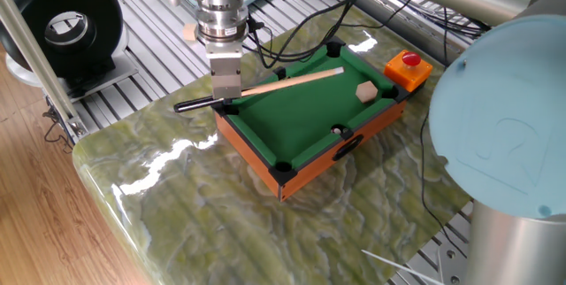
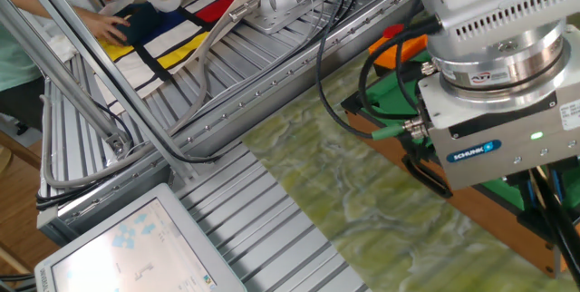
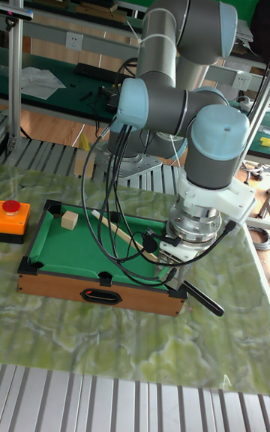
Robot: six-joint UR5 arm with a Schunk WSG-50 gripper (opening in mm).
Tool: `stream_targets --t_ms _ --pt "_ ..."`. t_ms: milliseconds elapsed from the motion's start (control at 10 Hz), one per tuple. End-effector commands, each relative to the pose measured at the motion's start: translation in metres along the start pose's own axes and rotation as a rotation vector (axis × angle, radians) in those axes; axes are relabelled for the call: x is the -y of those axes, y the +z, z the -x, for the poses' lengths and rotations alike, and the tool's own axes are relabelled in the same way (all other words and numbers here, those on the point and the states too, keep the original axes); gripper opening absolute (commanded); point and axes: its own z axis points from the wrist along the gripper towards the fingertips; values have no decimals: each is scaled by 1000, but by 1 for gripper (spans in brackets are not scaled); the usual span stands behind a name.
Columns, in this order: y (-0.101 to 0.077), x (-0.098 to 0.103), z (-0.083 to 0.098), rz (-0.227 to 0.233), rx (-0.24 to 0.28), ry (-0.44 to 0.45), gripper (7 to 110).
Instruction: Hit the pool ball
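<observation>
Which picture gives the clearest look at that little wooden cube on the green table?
One fixed view shows the wooden cube best, unobstructed near the far rail. The tall fixed view shows it too. The other fixed view does not show it.

Green felt pool table (image 1: pixel 301 108), tan cube (image 1: pixel 366 91), red button (image 1: pixel 410 58).

Pool ball not discernible in any view; gripper (image 1: pixel 226 97) fingertips mostly hidden behind own body and mini pool table (image 1: pixel 265 165) rim, jaws closed on cue stick; other fixed view crops table, cue stick (image 1: pixel 287 81) hidden there by arm
</observation>
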Motion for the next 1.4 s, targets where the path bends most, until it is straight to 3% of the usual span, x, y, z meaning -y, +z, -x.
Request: stream_targets --t_ms 0,200,400,700,1000,1300 --pt "-10 13 36 12 138 14 7" --pt "-10 30 51 -10 176 1 7" --pt "0 33 52 -12 198 -2 7" --pt "8 11 58 71 282 -33 7" --pt "8 -1 54 73 286 -35 7" --pt "-7 -9 45 86 283 -36 7"
